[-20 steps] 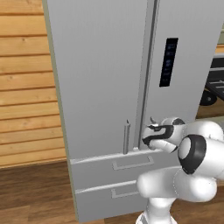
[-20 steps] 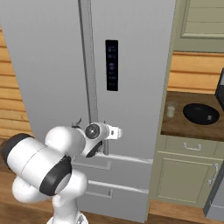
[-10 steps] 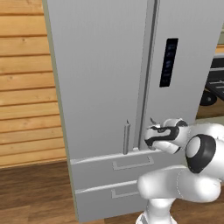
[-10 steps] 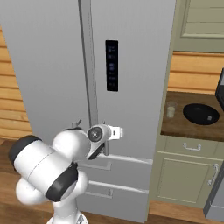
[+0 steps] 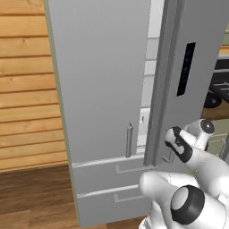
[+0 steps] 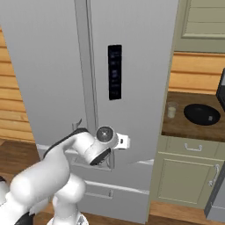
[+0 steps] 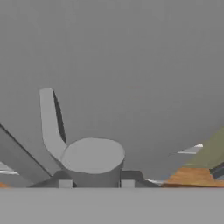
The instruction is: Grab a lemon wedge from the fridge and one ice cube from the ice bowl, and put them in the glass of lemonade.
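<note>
Now, step: you are on the first part of the job, getting the fridge (image 5: 98, 80) open so the lemon wedge can be reached.
Jaws: the gripper (image 7: 96, 183) sits at the bottom middle of the hand view with one tip on each side of the handle (image 7: 92, 157). The handle fills the space between the tips, so you appear to be pinching it.
Handle: it is the vertical bar on the door carrying the dark panel (image 6: 115, 72), low in the frame in the right base view, where the hand is pressed close to that door.
Door: in the left base view a pale strip runs down between the two doors, right of centre. That is the inside of the fridge, so this door is already partly open.
Lemon wedge: judge it to be inside the fridge, behind the doors; nothing has been picked up.
Glass (image 6: 171, 110): it stands on the worktop (image 6: 176, 127) at the right of the right base view, well apart from the hand.
Bowl (image 6: 202, 114): black, just beside the glass, further right.
Next move: pull the handle outward along the door's arc, keeping the grip square so the bar does not slip out. Swing it wide enough to see the shelves before you reach in.
Progress: early; wedge and ice are both still to do.
</note>
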